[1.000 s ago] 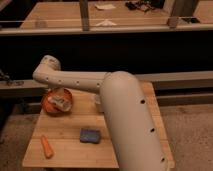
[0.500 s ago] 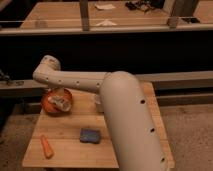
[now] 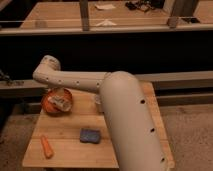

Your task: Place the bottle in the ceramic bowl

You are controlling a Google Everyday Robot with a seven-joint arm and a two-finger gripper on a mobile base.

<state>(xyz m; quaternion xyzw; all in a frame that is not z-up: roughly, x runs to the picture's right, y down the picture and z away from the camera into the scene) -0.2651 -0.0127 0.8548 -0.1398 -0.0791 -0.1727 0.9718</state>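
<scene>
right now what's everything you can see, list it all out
table: one, light wood, centre of view
bowl: one, orange-red, far left part of the table
bottle: one, pale grey-white, within the bowl's outline, under the gripper
pad: one, blue, middle of the table, nearer than the bowl
carrot: one, orange, near left part of the table
papers: two, white, on the far counter
arm: one, white, rises from lower right and reaches left
gripper: one, colour hard to tell, over the bowl at the bottle
</scene>
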